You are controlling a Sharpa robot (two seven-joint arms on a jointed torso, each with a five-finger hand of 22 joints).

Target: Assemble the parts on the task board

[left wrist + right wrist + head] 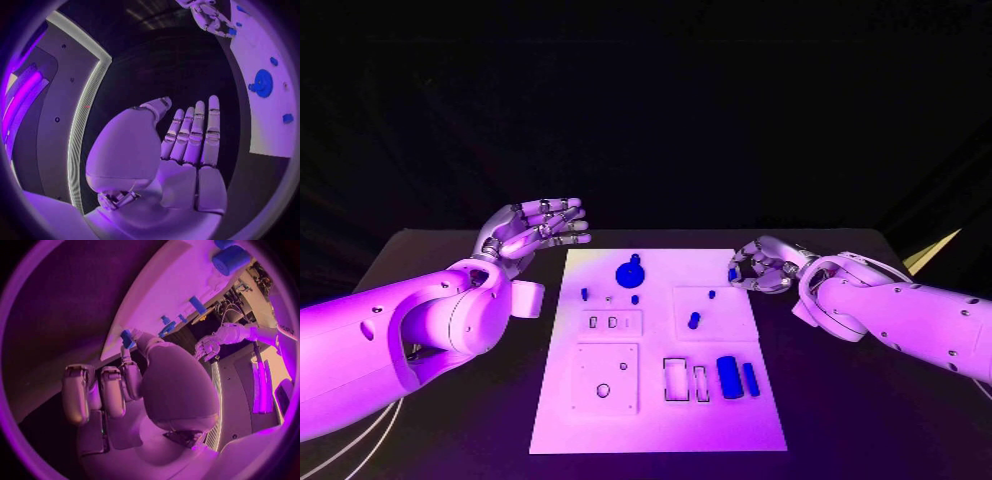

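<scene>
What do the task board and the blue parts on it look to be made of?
Task board: seems rigid plastic or painted sheet, matte, flat with crisp recessed slots; can't tell which. Blue cylinder and round blue disc: likely moulded or printed plastic, uniform colour, soft sheen. The right hand pinches a small blue part of the same look.

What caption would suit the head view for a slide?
Right hand pinches a small blue part at the task board edge; left hand open beside it.

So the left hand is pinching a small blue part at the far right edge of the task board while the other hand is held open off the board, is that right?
Not quite: it is the right hand that pinches the small blue part at the far right edge of the task board. The left hand is the one held open off the board. The head view shows this, and the right wrist view shows the pinch.
</scene>
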